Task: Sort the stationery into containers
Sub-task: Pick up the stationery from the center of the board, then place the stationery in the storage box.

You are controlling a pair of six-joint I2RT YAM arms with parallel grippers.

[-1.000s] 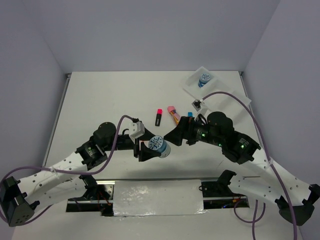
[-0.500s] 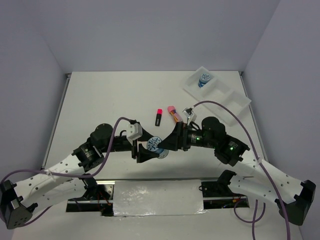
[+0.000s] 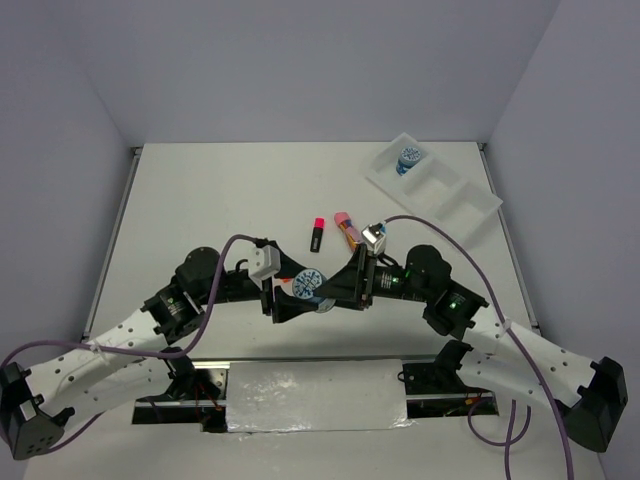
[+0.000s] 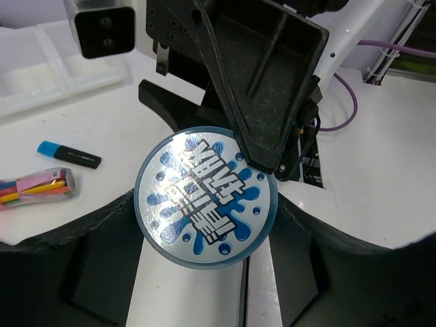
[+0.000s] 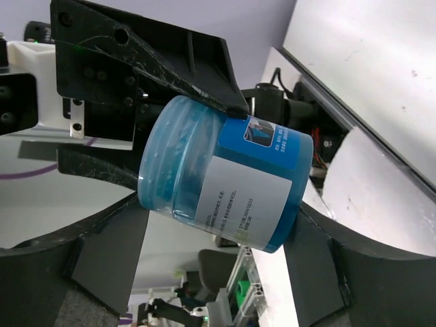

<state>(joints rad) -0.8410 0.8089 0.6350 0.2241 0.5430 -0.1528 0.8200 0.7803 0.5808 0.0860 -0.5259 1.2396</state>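
A round blue patterned roll (image 3: 308, 287) is held off the table near the front middle. My left gripper (image 3: 298, 300) is shut on its sides; the left wrist view shows its printed lid (image 4: 204, 197). My right gripper (image 3: 338, 288) is turned on edge, its fingers closed on the roll's ends (image 5: 225, 184). A second roll (image 3: 408, 159) sits in the far compartment of the white tray (image 3: 455, 200). A pink-capped marker (image 3: 317, 234) and the pink-capped tube (image 3: 346, 226) lie mid-table. A blue-capped marker (image 4: 68, 154) lies beside the tube (image 4: 37, 191).
Purple cables (image 3: 455, 225) arc over both arms. A white-covered strip (image 3: 315, 395) runs along the front rail between the bases. Grey walls close in the table's left, right and back.
My right gripper has moved left from beside the blue marker to the roll and now grips it. My left gripper has kept the roll almost still, shifting slightly left.
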